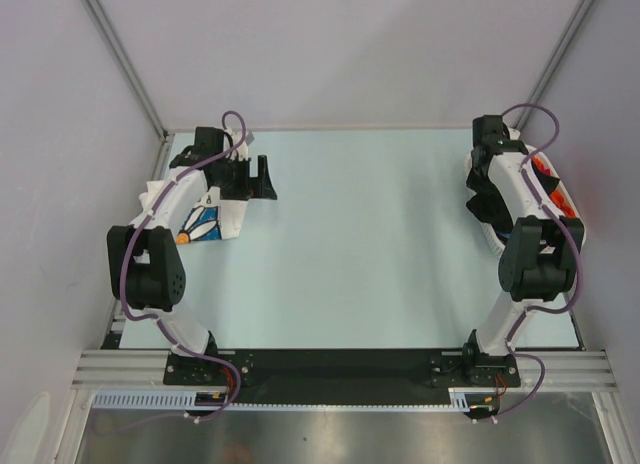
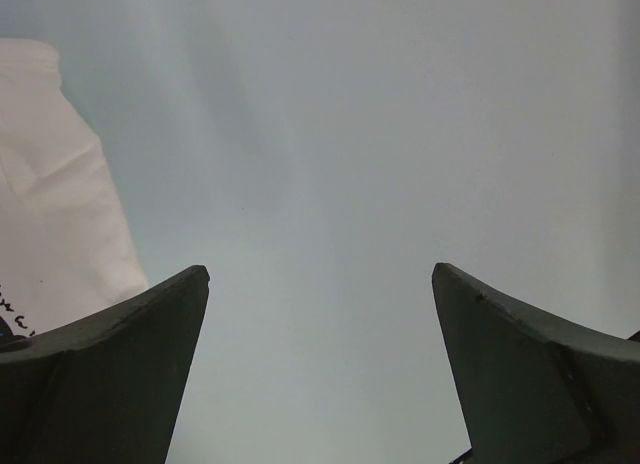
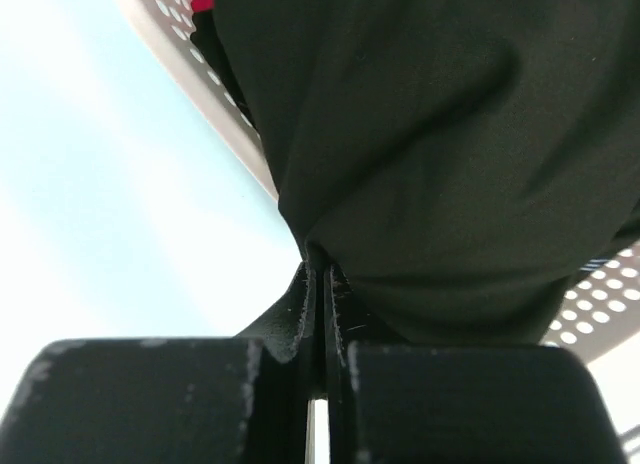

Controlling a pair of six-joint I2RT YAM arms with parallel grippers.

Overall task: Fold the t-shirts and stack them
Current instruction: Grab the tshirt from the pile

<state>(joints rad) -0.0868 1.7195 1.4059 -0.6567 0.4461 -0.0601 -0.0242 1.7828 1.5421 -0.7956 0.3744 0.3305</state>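
"How far along?"

"Early. The right gripper (image 3: pixel 320 259) is clenched on the black t-shirt (image 3: pixel 420 134) hanging over the basket (image 3: pixel 220 94) rim; an orange one (image 1: pixel 548 174) waits inside."

"Farther off?"

"Well apart from the basket, the white flowered t-shirt (image 1: pixel 215 219) looks folded. The left gripper (image 2: pixel 320 274) beside it is spread wide, holding nothing."

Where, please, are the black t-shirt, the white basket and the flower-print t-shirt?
black t-shirt (image 3: pixel 430 134): right wrist view, mid cloth.
white basket (image 3: pixel 590 319): right wrist view, perforated wall.
flower-print t-shirt (image 1: pixel 215 222): top external view, printed front.

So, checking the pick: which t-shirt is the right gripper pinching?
The plain black t-shirt at the white perforated basket; the flower-print white t-shirt lies far left.
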